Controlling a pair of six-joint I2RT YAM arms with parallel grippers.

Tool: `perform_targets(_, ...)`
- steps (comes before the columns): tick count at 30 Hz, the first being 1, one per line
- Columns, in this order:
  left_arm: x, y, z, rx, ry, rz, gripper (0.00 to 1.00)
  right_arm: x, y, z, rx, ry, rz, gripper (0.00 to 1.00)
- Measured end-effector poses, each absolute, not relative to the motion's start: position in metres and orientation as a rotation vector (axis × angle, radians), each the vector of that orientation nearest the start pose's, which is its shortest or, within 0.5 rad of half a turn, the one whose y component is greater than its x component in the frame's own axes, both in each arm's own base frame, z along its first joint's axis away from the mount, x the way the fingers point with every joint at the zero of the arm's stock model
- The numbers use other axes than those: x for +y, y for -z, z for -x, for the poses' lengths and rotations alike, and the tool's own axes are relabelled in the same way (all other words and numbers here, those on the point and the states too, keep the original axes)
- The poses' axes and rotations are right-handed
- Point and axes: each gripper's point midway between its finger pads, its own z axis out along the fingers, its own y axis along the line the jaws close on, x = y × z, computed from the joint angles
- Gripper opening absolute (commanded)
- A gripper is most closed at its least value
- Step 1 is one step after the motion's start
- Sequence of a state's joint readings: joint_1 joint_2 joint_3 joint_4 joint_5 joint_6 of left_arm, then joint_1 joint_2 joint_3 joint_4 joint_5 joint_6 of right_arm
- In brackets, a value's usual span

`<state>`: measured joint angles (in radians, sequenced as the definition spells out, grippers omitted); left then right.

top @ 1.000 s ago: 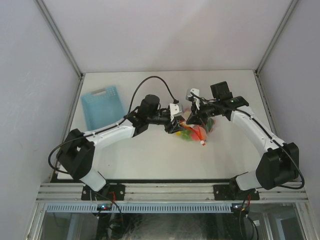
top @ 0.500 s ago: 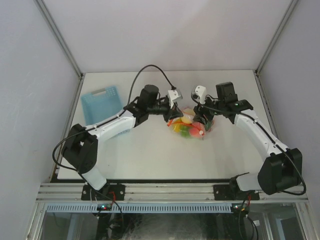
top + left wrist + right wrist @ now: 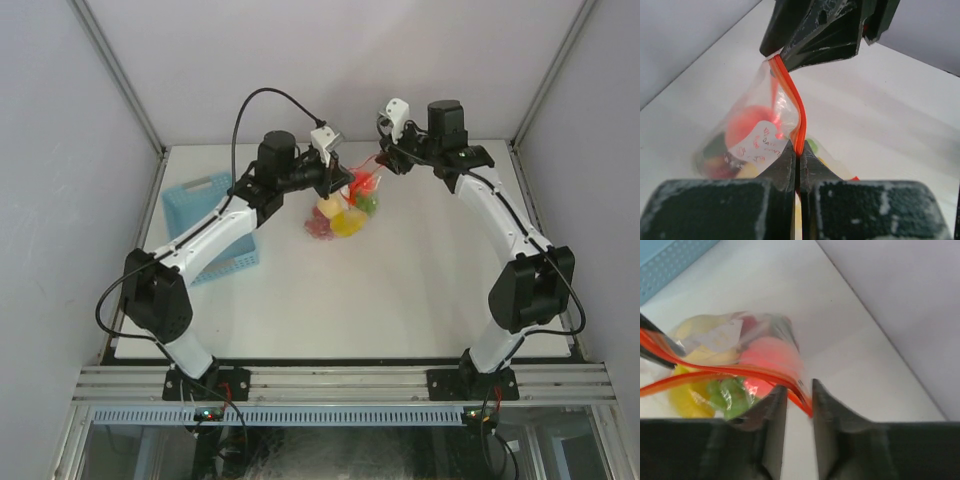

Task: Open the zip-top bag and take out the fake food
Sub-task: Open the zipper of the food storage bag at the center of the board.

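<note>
Overhead view: both arms reach to the far middle of the white table (image 3: 430,290). The left tool (image 3: 340,183) and right tool (image 3: 383,163) meet over the zip-top bag (image 3: 345,208), which hangs between them. The fake food (image 3: 347,222) shows through it as small red, yellow and green blobs too small to tell apart. The left arm hides part of a light-blue basket (image 3: 205,200).

Left wrist view: the left tool (image 3: 797,161) is pressed together on the bag's red-orange zip strip (image 3: 790,90), with no gap showing. At the strip's far end the right tool (image 3: 781,54) pinches it, its body cut off by the top edge. A white label (image 3: 757,145) carries red handwriting, too blurred to read. A red piece of food (image 3: 742,125) is hazy behind the plastic.

Right wrist view: the right tool (image 3: 799,390) stands with a narrow gap between its fingers, and the strip's end (image 3: 805,402) runs into it. The whole picture is soft. The bag (image 3: 767,325) holds a pink-red piece (image 3: 772,356), a yellow one (image 3: 682,392) and a green one (image 3: 730,392). No writing on the label (image 3: 722,337) can be made out. The basket (image 3: 670,265) is cut off at the top left corner.
</note>
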<state>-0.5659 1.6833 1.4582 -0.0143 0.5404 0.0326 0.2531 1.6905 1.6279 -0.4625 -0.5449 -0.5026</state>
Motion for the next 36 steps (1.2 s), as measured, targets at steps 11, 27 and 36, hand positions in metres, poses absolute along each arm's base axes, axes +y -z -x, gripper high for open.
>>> perform_targets(11,-0.345,-0.175,-0.344,1.902,1.021,-0.757,0.0,0.171,-0.206,-0.386,1.884,-0.806,1.027,0.6)
perform_targets(27,-0.372,-0.181,-0.329,1.873,1.201,-0.646,0.0,0.194,-0.168,-0.219,1.233,-0.823,1.842,0.74)
perform_targets(36,-0.374,-0.177,-0.323,1.88,1.23,-0.622,0.0,0.215,-0.116,-0.296,1.248,-0.383,1.885,0.78)
